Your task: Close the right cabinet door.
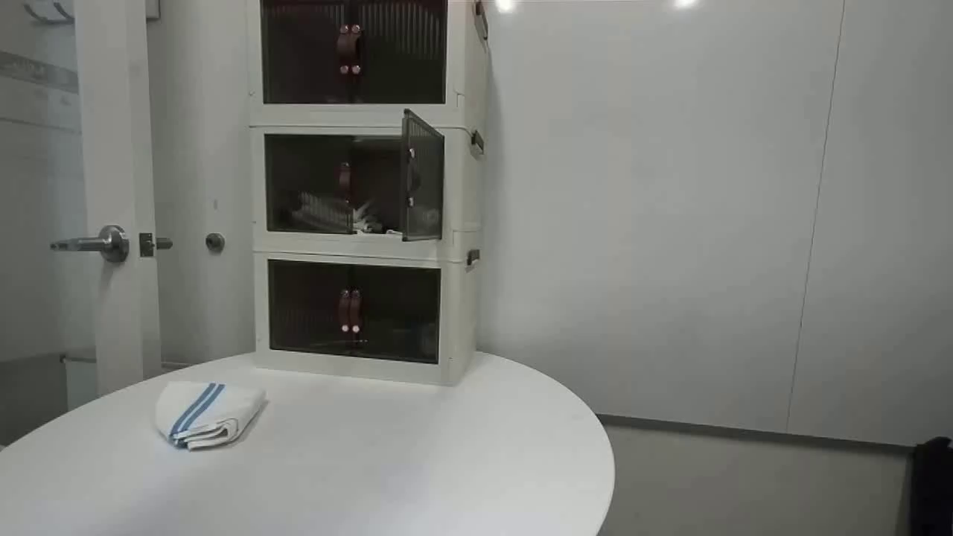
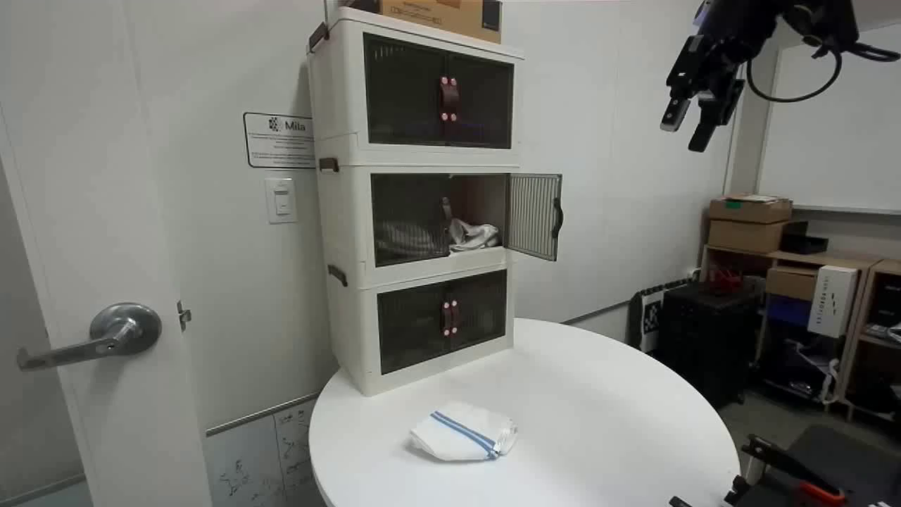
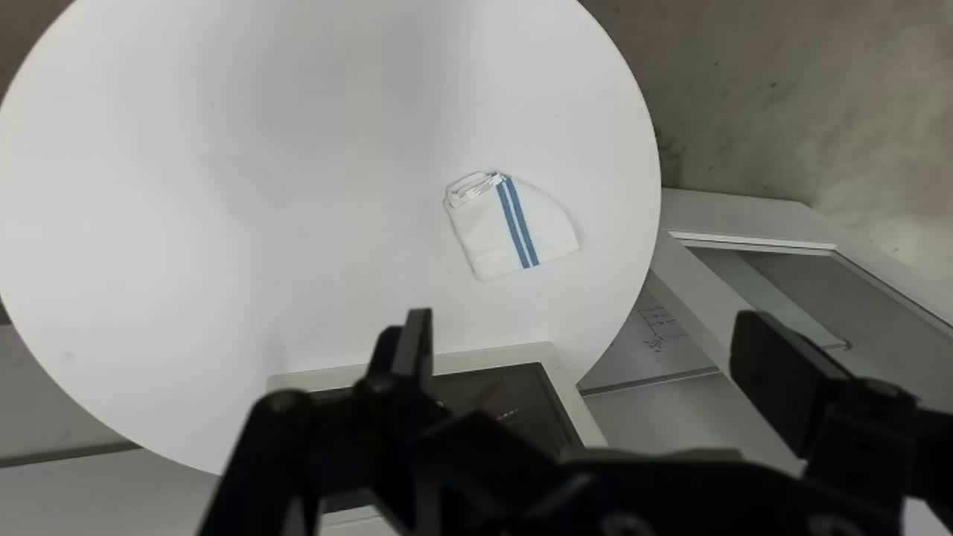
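The white three-tier cabinet [image 1: 463, 320] stands on a round table; it also shows in an exterior view [image 2: 343, 239]. Its middle tier's right cabinet door [image 1: 426, 186], a dark tinted ribbed panel, stands swung open, pointing outward. It also shows open in an exterior view [image 2: 533, 215], with its dark handle at the free edge. The left twin panel [image 2: 410, 218] is shut. My gripper [image 2: 686, 130] is open and empty, high up and well apart from the door. In the wrist view, my fingers [image 3: 584, 327] are wide apart with nothing between; the right cabinet door cannot be made out there.
A folded white cloth with blue stripes [image 1: 208, 413] lies on the round white table [image 1: 417, 461]. Grey cloth [image 2: 473, 234] lies inside the middle tier. A cardboard box [image 2: 443, 17] sits on top of the cabinet. A white room door with a lever handle [image 2: 127, 331] stands beside it.
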